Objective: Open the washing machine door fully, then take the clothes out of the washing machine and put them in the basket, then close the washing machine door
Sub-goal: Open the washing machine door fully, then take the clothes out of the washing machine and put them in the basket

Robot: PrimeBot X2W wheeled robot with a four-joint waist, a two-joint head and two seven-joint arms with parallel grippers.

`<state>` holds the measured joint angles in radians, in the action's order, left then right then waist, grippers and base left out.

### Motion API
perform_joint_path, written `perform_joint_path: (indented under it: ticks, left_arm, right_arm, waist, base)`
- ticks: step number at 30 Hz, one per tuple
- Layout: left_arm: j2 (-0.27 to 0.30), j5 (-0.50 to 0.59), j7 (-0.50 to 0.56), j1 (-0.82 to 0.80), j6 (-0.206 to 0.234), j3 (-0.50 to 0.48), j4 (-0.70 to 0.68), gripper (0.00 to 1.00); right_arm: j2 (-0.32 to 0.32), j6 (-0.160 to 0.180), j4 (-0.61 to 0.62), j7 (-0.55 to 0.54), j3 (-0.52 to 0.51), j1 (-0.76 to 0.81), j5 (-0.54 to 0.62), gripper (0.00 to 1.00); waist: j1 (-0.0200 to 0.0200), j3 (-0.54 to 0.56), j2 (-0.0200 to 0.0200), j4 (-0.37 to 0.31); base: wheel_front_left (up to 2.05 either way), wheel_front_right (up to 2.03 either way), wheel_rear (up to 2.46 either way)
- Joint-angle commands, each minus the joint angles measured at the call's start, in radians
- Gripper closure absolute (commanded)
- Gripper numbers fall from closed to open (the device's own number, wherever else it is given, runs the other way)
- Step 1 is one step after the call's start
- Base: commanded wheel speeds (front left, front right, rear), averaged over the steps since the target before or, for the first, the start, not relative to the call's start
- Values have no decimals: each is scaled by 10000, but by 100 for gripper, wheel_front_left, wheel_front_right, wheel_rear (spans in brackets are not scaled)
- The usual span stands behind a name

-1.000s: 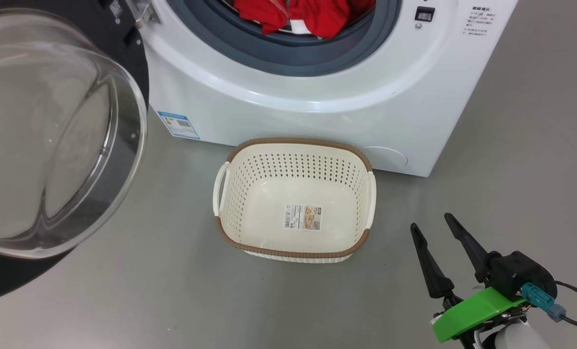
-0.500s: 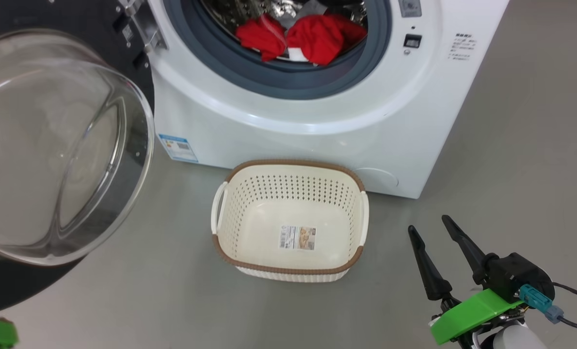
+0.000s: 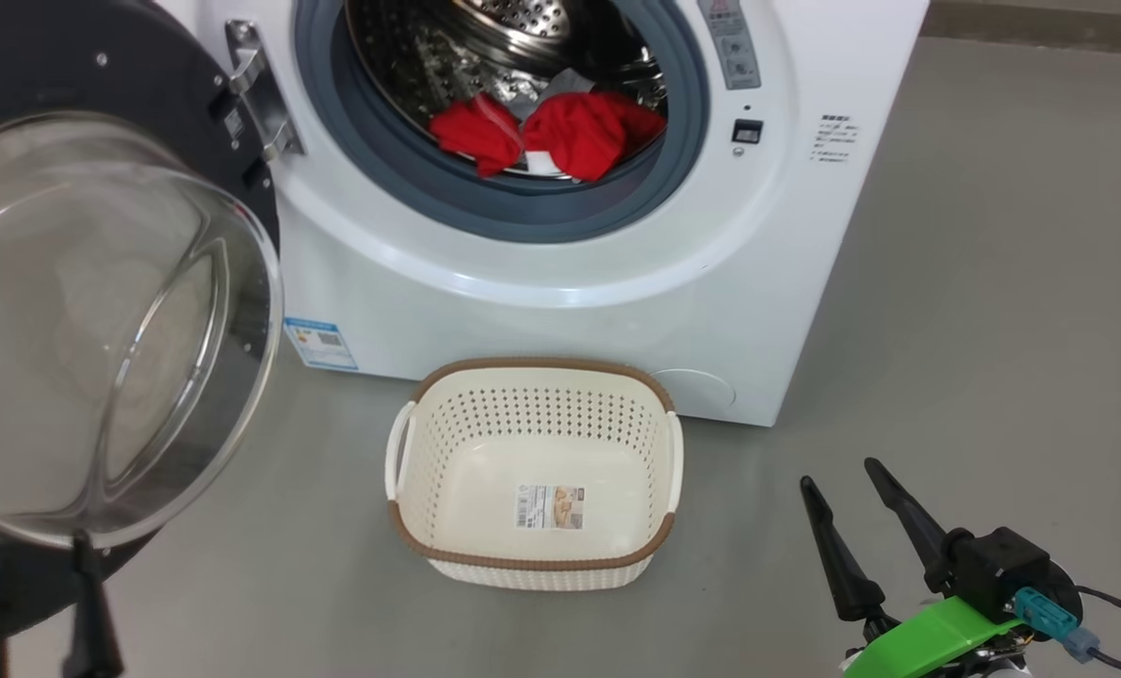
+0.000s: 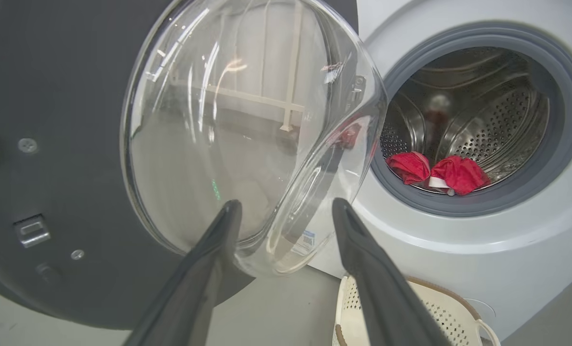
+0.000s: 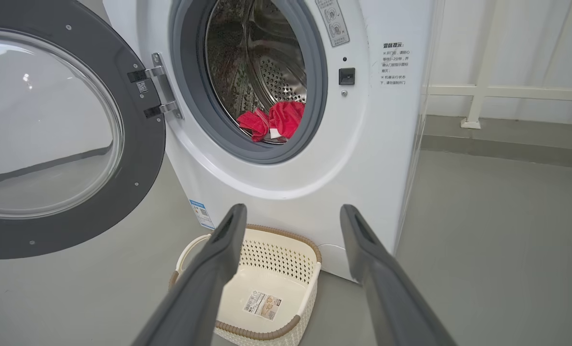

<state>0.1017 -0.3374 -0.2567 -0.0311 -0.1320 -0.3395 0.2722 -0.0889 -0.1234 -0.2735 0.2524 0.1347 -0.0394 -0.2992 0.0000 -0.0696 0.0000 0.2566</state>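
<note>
The white washing machine point(image 3: 560, 282) stands with its door point(image 3: 99, 330) swung wide to the left, glass bowl facing me. Red clothes point(image 3: 546, 132) with a white strip lie at the front of the steel drum, also seen as clothes point(image 4: 435, 173) and clothes point(image 5: 274, 122). The cream basket point(image 3: 537, 364) sits on the floor just before the machine, holding nothing but its sticker. My right gripper point(image 3: 837, 473) hangs open to the right of the basket, well short of it. My left gripper point(image 4: 286, 204) is open and holds nothing, close under the door's glass bowl point(image 4: 247, 134).
Grey floor point(image 3: 994, 330) stretches to the right of the machine. A metal hinge point(image 3: 259, 104) joins door and machine. A blue label point(image 3: 320, 344) marks the lower left front. A white wall rail point(image 5: 507, 91) runs behind on the right.
The head camera has tilted up, so more of the drum shows and the basket sits lower in the picture. Dark left fingers have come into the lower left corner.
</note>
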Motion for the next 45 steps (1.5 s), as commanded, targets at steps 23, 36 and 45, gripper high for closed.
perform_joint_path:
  ticks: [23,36,45]
  left_arm:
    - [624,-642,-51,742,14,2652,-1793,0]
    - [678,-653,-51,609,14,2931,-1825,0]
    - [795,-796,-51,590,14,3019,-1770,0]
  right_arm:
    - [-23,-73,583,93,-816,147,-27,0]
    - [122,-73,761,93,-1247,333,-71,0]
    - [133,-73,769,93,-1120,339,3,0]
  waist:
    - [0,-149,0,-2430]
    - [0,-175,0,-2738]
    - [0,-119,0,-2631]
  base:
    - [0,0,0]
    - [0,0,0]
    - [0,0,0]
